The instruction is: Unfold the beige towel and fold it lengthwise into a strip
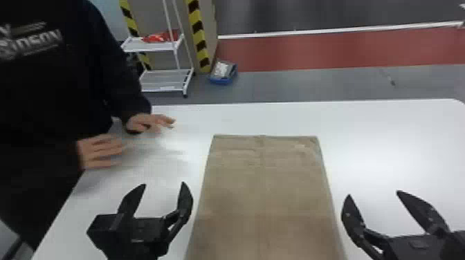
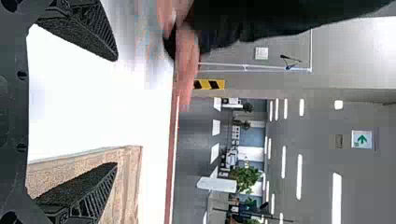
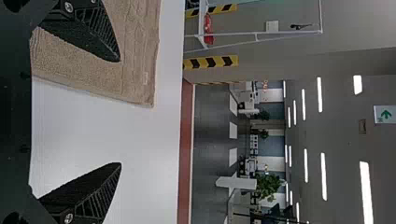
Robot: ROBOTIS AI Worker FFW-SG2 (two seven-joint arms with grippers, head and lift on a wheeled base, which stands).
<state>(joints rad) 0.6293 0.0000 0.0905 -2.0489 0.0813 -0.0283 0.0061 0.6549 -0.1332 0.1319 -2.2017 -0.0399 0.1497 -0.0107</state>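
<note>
The beige towel (image 1: pixel 264 186) lies flat on the white table as a long rectangle, its far edge toward the table's back and its near end cut off by the head view's bottom edge. To its left my left gripper (image 1: pixel 164 185) stands open with nothing between its fingers. On the towel's right side my right gripper (image 1: pixel 373 193) is open and holds nothing. In the left wrist view the left gripper (image 2: pixel 116 112) is spread near the towel (image 2: pixel 128 186). The right wrist view has the right gripper (image 3: pixel 120 112) spread, with a towel corner (image 3: pixel 144 93) close by.
A person's two hands (image 1: pixel 102 152) hover over the left part of the white table (image 1: pixel 398 138), apart from the towel. Behind the table stand a white shelf rack (image 1: pixel 166 77) and a blue container (image 1: pixel 223 72) on the floor.
</note>
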